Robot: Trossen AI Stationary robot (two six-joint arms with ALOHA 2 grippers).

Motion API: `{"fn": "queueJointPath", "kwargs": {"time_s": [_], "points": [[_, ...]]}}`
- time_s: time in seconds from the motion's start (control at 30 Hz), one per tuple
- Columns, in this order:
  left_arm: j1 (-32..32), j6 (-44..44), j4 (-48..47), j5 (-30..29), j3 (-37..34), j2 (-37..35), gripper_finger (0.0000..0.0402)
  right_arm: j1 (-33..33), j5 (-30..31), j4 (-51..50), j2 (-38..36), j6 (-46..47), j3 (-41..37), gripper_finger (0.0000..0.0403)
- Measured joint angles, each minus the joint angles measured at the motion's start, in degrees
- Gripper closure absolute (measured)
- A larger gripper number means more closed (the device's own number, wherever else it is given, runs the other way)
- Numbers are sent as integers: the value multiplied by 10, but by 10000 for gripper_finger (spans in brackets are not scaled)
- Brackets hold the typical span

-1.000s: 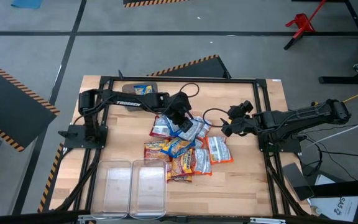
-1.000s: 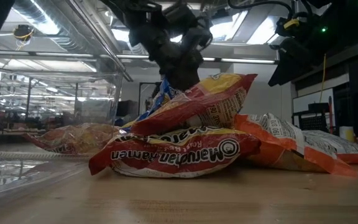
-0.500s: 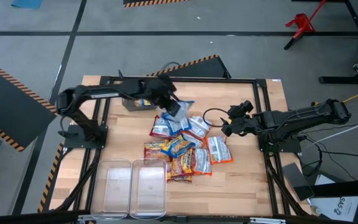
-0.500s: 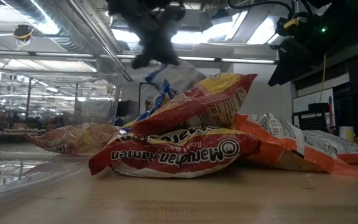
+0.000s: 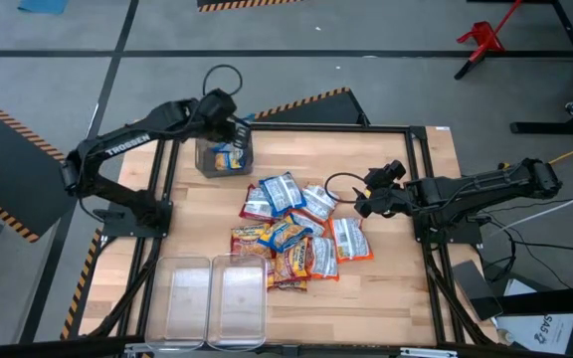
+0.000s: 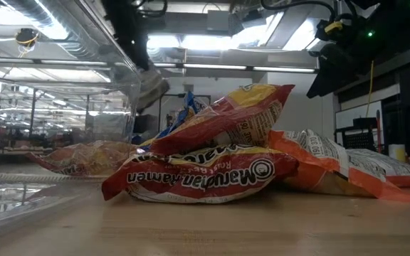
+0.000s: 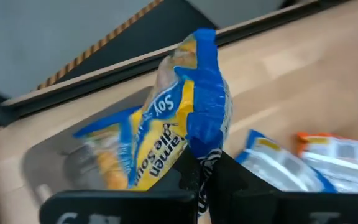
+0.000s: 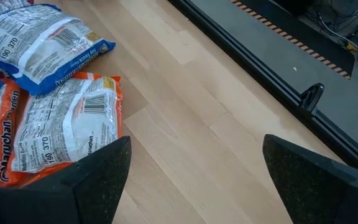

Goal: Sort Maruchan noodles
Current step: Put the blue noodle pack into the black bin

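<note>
Packet position is the deciding factor: the blue-and-yellow ramen packet point(image 7: 188, 118) hangs pinched in the left gripper point(image 5: 229, 127), directly above the clear bin point(image 5: 217, 159) at the table's far left corner. That bin already holds one blue-and-yellow packet point(image 5: 229, 157). In the left wrist view the held packet stands on end, its long axis running away from the fingers, which are clenched on its lower edge. The bin lies just beneath it, so a release should, in my judgement, drop it inside.

Left arm pose: extended from its base along the far edge, elbow raised, wrist turned down over the bin.

The remaining Maruchan noodles point(image 5: 291, 234) lie in a loose overlapping pile at mid-table, blue, red and orange-and-white mixed. Two further clear bins point(image 5: 217, 298), side by side, sit at the near edge.

The right gripper point(image 5: 366, 199) waits just beside the pile's right side, jaws spread wide, holding nothing.
</note>
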Motion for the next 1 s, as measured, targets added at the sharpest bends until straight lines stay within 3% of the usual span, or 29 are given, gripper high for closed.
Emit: {"fn": "queueJointPath", "kwargs": {"time_s": [0.47,0.67,1.0], "points": [[166,29,-109,18,-1,4,401,0,0,0,0,-1,0,52],[179,28,-106,31,-10,4,401,0,0,0,0,-8,0,52],[188,3,-68,62,-103,4,401,0,0,0,0,-17,0,52]]}}
